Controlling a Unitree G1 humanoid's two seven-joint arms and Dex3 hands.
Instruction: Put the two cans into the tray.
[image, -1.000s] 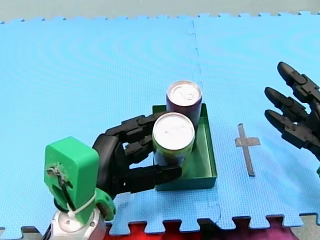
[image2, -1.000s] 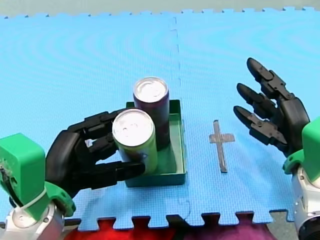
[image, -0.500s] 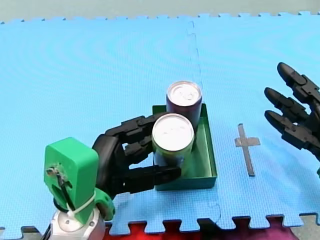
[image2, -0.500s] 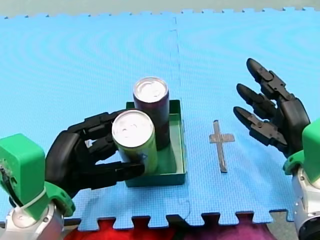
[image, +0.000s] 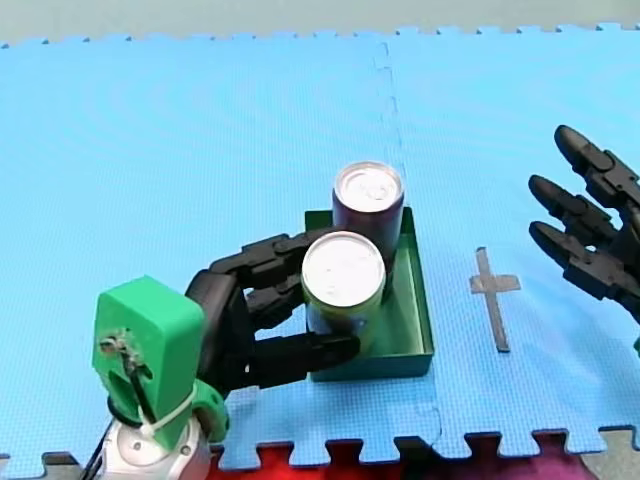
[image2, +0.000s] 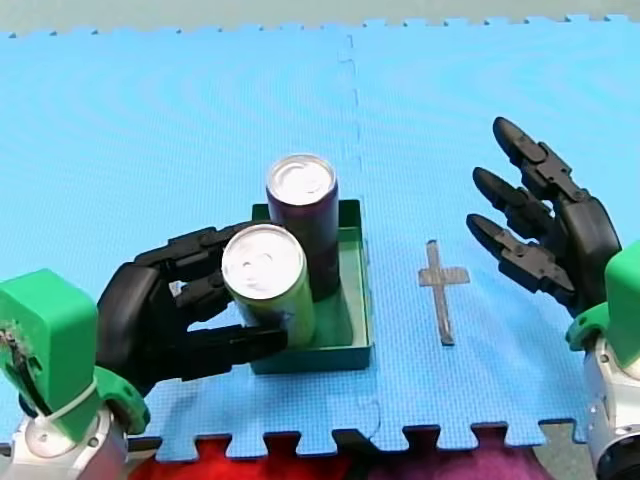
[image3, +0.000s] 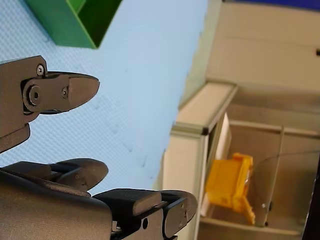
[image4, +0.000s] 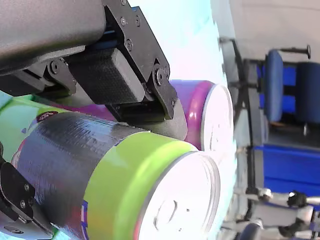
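A green tray (image: 420, 330) sits on the blue mat near its front edge. A purple can (image: 368, 205) stands upright at the tray's far end. My left hand (image: 285, 315) is shut on a green can (image: 343, 290), holding it upright at the tray's near left part; I cannot tell whether it touches the tray floor. In the second wrist view the green can (image4: 125, 185) lies between the fingers (image4: 107, 75) with the purple can (image4: 210, 120) right behind it. My right hand (image: 590, 235) is raised over the mat to the right of the tray, holding nothing.
A grey tape cross (image: 493, 295) marks the mat between the tray and my right hand. The mat's jigsaw front edge (image: 400, 445) lies just in front of the tray, with a red surface below it. The first wrist view shows shelving (image3: 235, 165) beyond the mat.
My left hand and the green can have shifted very slightly toward the front and left. The purple can, tray and right hand have not moved.
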